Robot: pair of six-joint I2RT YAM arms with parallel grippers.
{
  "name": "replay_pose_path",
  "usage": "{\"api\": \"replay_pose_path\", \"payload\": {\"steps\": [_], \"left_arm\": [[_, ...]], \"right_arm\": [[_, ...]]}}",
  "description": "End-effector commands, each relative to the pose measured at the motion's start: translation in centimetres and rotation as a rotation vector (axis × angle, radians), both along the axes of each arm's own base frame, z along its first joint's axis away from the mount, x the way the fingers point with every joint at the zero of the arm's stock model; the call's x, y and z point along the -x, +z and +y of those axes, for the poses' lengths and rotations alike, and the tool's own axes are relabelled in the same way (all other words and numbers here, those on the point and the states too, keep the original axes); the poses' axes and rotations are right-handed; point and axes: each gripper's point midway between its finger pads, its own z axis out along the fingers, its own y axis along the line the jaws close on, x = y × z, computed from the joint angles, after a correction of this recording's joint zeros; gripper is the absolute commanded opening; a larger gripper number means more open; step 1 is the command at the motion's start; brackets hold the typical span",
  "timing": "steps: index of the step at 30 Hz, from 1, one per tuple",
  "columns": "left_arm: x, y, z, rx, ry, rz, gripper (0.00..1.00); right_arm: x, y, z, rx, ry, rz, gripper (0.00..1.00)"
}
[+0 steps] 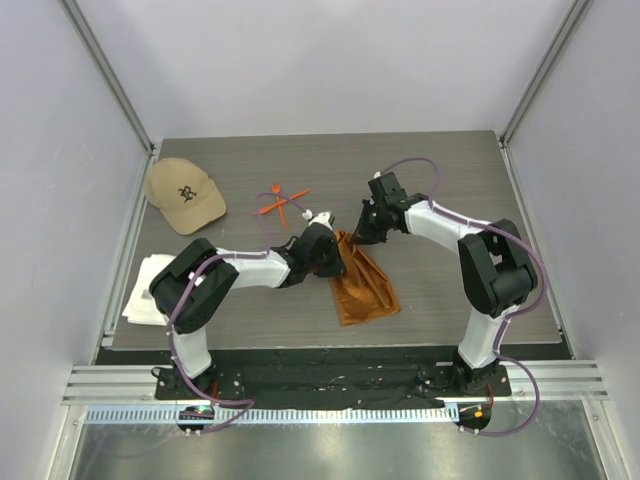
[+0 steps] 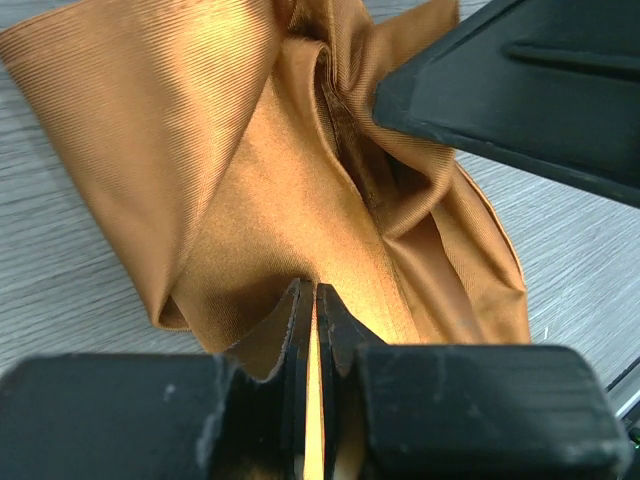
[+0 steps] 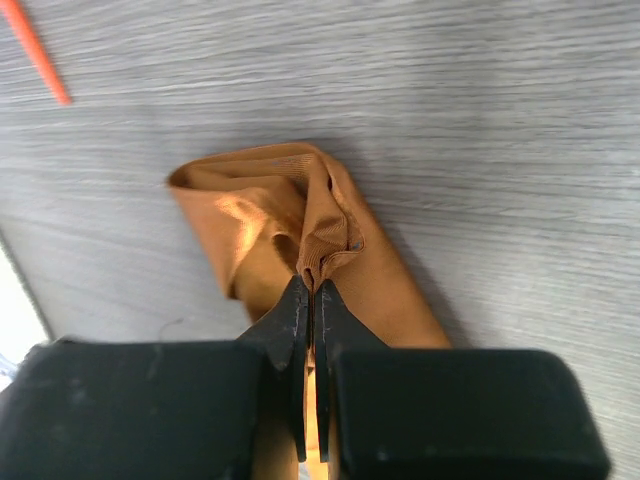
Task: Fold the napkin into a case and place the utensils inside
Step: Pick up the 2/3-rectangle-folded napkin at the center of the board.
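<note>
While left gripper (image 2: 315, 300), right gripper (image 3: 312, 290) pinch napkin (image 1: 365, 285), utensils (image 1: 281, 203) lie near cap (image 1: 185, 195).

Utensils (image 1: 282, 203) behind napkin (image 1: 366, 292) (cap (image 1: 185, 195) farther left)

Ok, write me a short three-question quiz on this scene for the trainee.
1. True or false: the utensils already lie inside the napkin.
2. What does the left gripper hold? A nothing, B the napkin, C a utensil.
3. Fill in: the tan cap lies to the utensils' ____ on the table.
Key: 1 false; 2 B; 3 left.
</note>
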Motion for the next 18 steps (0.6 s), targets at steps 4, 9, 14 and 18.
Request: {"api": "replay_pose_path", "payload": {"steps": [4, 9, 14, 18], "left_arm": [[0.2, -0.9, 0.0, -0.069, -0.014, 0.007, 0.09], [0.5, 0.0, 0.0, -0.072, -0.045, -0.005, 0.09], [0.6, 1.0, -0.2, -0.074, -0.073, -0.009, 0.09], [0.6, 1.3, -0.4, -0.067, -0.080, -0.015, 0.09]], "right_arm": [[-1.0, 4.5, 1.8, -0.112, 0.088, -0.148, 0.01], [-0.6, 2.3, 1.3, -0.071, 0.186, -0.134, 0.04], [-1.3, 1.5, 0.2, -0.037, 0.256, -0.168, 0.06], [-2.4, 1.3, -1.1, -0.032, 0.269, -0.217, 0.10]]}}
